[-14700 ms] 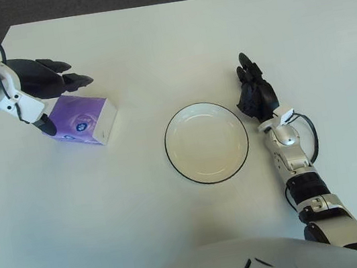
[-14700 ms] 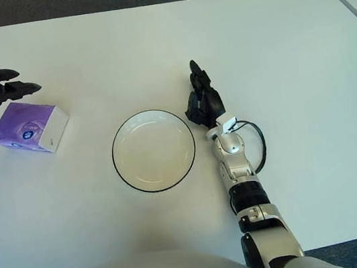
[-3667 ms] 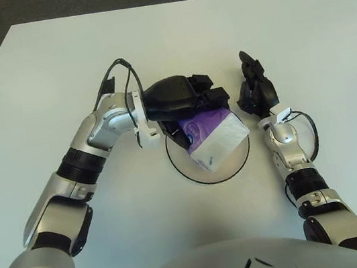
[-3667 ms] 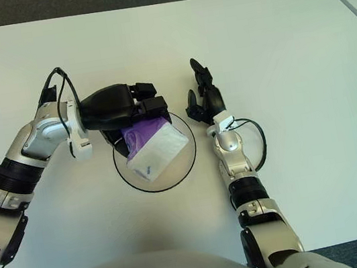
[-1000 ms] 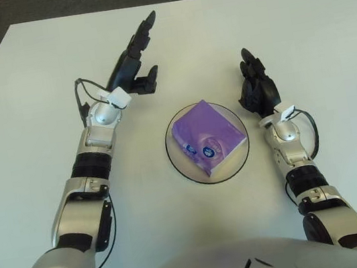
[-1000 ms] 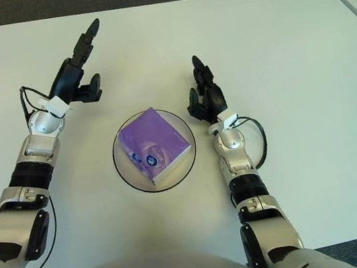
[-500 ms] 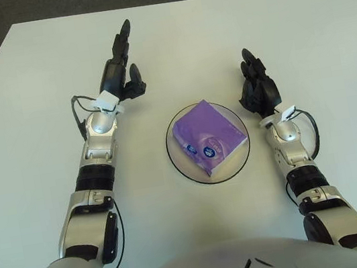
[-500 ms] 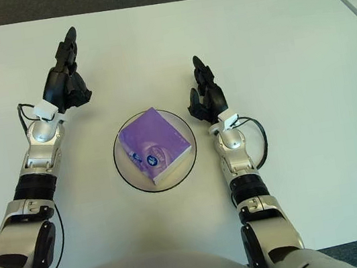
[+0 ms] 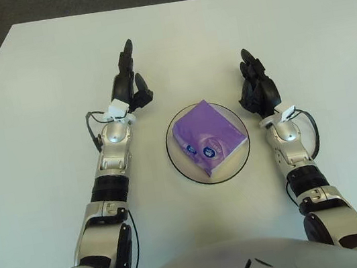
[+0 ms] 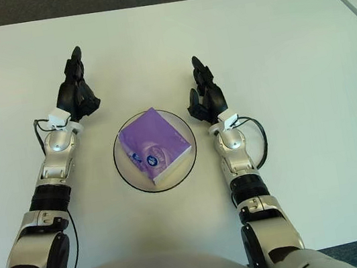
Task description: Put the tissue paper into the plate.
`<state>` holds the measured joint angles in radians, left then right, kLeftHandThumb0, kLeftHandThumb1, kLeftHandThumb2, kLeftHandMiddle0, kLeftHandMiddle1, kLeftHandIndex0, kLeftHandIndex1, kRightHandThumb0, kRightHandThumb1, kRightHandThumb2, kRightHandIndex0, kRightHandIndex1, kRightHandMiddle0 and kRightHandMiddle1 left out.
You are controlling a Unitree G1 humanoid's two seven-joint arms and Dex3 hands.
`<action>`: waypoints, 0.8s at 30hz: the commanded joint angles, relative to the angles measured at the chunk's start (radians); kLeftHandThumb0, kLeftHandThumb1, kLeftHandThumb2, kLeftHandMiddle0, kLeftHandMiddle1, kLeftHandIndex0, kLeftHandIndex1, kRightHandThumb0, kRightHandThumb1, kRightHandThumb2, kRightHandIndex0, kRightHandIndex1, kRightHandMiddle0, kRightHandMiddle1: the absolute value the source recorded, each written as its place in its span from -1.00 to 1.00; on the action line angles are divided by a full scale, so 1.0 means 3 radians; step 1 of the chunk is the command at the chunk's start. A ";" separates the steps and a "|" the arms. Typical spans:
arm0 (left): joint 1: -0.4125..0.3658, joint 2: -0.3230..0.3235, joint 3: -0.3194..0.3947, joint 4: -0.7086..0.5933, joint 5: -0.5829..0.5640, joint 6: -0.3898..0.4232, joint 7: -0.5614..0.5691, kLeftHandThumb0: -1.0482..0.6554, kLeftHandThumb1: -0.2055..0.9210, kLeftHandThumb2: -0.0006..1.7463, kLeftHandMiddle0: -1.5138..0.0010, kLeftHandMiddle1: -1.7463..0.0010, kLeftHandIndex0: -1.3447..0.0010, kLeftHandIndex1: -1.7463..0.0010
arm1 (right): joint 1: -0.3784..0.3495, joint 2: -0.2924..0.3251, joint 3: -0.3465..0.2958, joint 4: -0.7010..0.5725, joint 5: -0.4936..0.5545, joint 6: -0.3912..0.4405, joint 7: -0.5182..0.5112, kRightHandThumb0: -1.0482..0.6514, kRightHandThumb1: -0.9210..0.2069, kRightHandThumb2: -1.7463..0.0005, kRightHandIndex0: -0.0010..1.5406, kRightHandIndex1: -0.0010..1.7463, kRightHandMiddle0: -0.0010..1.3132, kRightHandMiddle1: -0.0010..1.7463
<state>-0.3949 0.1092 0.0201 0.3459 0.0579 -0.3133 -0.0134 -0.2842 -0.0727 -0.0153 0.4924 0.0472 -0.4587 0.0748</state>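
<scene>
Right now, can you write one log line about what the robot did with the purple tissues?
tissue pack: lying in plate | left hand: open, left of plate | right hand: open, right of plate | task: looks done

Glossy purple plastic-wrapped tissue pack (image 9: pixel 207 136) — smooth glazed plate (image 9: pixel 181 162), matt white table (image 9: pixel 218 39)

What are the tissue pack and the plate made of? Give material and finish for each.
Tissue pack: apparently thin, slightly glossy purple plastic wrap over soft paper; a soft sheen shows on top, and the white side suggests paper.
Plate: probably glazed ceramic or melamine; smooth cream surface with a thin dark rim line. The look leaves it open.
</scene>
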 commanded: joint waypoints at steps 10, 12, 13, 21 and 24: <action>0.0186 -0.0103 0.0038 0.0042 0.0031 0.0148 0.0165 -0.72 1.00 0.35 0.89 1.00 1.00 0.62 | 0.0640 0.0026 0.0036 0.0494 -0.0080 0.0414 -0.0003 -0.71 -1.00 -0.11 -0.89 -1.00 -1.00 -0.87; 0.0218 -0.0078 0.0017 0.0045 0.0098 0.0145 0.0195 -0.72 1.00 0.34 0.89 0.99 1.00 0.61 | 0.0640 0.0030 0.0036 0.0492 -0.0084 0.0416 -0.0015 -0.71 -1.00 -0.11 -0.89 -1.00 -1.00 -0.87; 0.0231 -0.0070 0.0011 0.0047 0.0123 0.0140 0.0207 -0.71 1.00 0.34 0.89 0.99 1.00 0.60 | 0.0640 0.0031 0.0035 0.0492 -0.0084 0.0418 -0.0019 -0.71 -1.00 -0.11 -0.89 -1.00 -1.00 -0.87; 0.0335 -0.0027 0.0015 0.0061 0.0203 0.0096 0.0245 -0.71 1.00 0.32 0.88 0.99 1.00 0.59 | 0.0646 0.0031 0.0035 0.0472 -0.0082 0.0441 -0.0023 -0.70 -1.00 -0.11 -0.90 -1.00 -1.00 -0.87; 0.0352 -0.0013 0.0020 0.0066 0.0231 0.0105 0.0276 -0.71 1.00 0.32 0.88 0.99 1.00 0.59 | 0.0648 0.0030 0.0033 0.0467 -0.0080 0.0445 -0.0023 -0.70 -1.00 -0.11 -0.90 -1.00 -1.00 -0.87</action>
<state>-0.3292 0.0866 0.0216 0.3572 0.1018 -0.2838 0.0469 -0.2842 -0.0728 -0.0148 0.4920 0.0466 -0.4582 0.0736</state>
